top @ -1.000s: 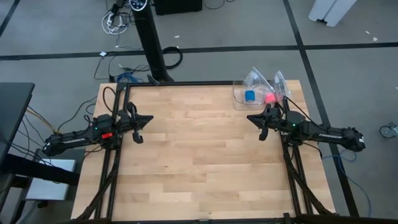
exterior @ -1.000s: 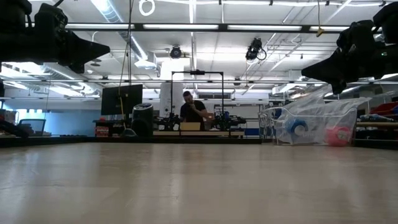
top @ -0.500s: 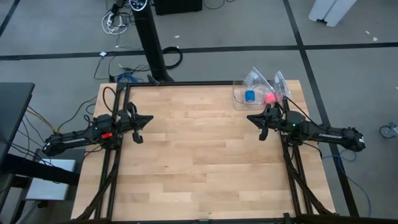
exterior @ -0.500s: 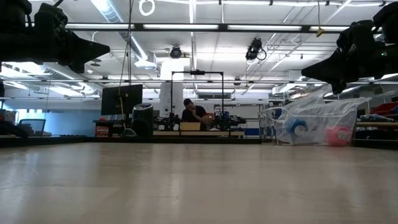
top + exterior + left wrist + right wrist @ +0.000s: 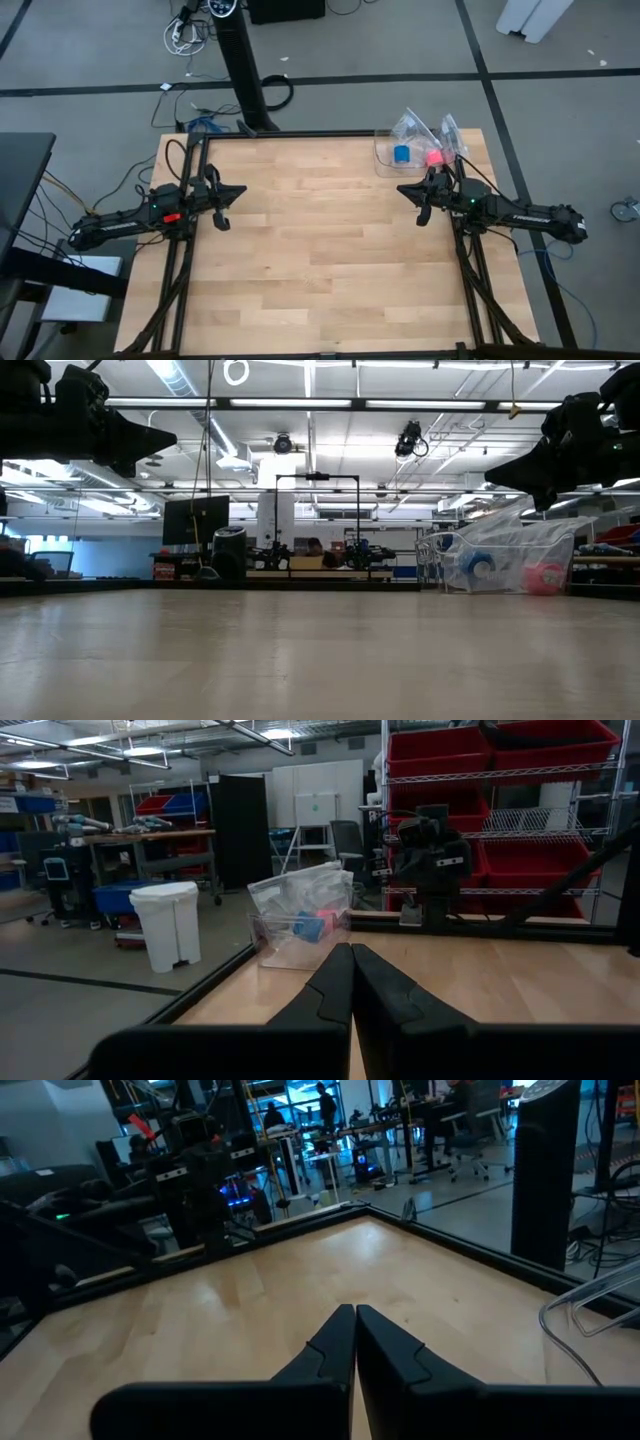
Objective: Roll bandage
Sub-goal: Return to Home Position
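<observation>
The bandage [image 5: 401, 154] is a small bright blue coil inside a clear plastic container [image 5: 392, 162] at the table's far right corner, next to a pink roll [image 5: 434, 157]; the low view shows the bandage [image 5: 478, 570] as a hollow-centred coil, and the left wrist view shows it [image 5: 308, 926] through the clear wall. My left gripper [image 5: 243, 189] hovers shut at the table's left side, pointing level toward the right. My right gripper [image 5: 400, 189] hovers shut at the right side, just near of the container, pointing left. Neither holds anything.
A crumpled clear plastic bag [image 5: 425, 130] lies over the container's far side. The wooden table top [image 5: 320, 250] spreads bare between the two arms. Black frame rails [image 5: 180, 270] run along the left and right edges. A person sits far behind the table in the low view.
</observation>
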`<state>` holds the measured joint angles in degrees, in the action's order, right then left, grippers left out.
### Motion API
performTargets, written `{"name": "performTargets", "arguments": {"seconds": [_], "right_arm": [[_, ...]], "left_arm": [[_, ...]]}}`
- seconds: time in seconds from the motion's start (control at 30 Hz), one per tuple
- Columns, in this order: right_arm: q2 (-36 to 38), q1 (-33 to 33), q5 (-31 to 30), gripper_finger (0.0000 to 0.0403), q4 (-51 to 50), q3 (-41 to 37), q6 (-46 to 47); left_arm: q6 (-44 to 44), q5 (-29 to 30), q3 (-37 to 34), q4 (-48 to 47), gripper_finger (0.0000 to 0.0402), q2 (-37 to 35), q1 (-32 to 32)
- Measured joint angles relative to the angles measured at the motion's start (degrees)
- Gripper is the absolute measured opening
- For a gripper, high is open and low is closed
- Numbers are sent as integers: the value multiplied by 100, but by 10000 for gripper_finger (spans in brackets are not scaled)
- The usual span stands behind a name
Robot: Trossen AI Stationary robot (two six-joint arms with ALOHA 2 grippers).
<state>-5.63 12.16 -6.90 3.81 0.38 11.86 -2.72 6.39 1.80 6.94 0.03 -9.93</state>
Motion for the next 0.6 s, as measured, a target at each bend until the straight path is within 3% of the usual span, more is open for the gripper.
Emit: {"name": "performTargets", "arguments": {"seconds": [0.6], "right_arm": [[0,0,0,14,0,0,0]], "left_arm": [[0,2,0,0,12,0,0]]}}
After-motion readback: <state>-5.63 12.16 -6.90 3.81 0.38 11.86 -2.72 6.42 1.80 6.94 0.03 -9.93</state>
